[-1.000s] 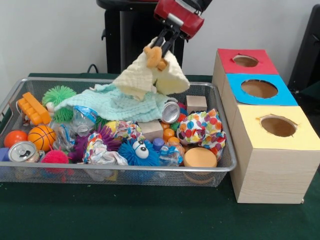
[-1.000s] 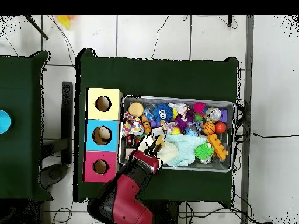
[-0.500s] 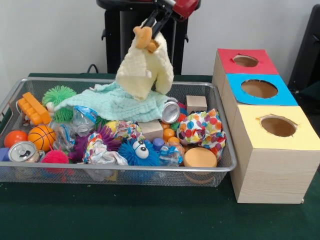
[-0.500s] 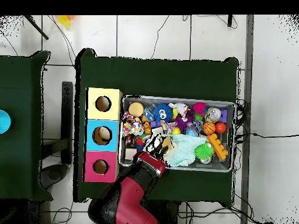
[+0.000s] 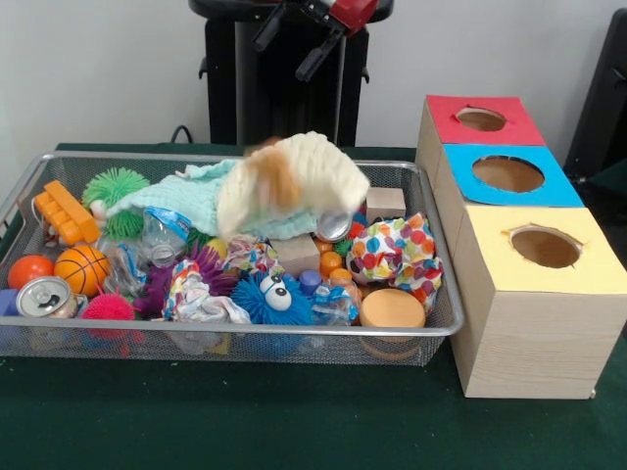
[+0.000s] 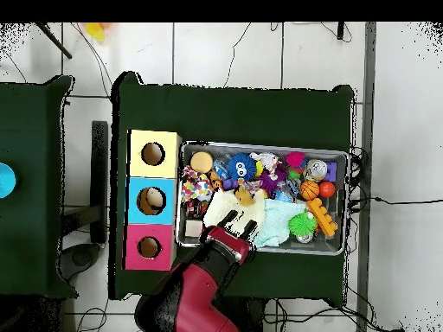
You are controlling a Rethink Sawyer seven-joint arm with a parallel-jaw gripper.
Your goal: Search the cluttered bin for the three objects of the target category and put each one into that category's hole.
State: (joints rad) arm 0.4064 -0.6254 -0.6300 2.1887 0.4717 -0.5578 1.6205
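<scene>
The wire mesh bin is full of clutter; it also shows in the overhead view. A pale yellow cloth lies blurred on top of the pile, with a tan-brown plush bear against it. The overhead view shows the bear beside the cloth. My gripper is open and empty, high above the bin's far side, also seen from overhead. The tiger and a third plush are hidden. Three boxes with holes stand beside the bin: red, blue, yellow.
A mint cloth lies under the yellow one. Around it are a blue googly-eyed spiky ball, a basketball, a can, an orange brick, a green spiky ball and a dotted cloth ball.
The gripper held the bear and yellow cloth up above the bin. It has opened, and both have dropped back onto the pile. The gripper stays high.
</scene>
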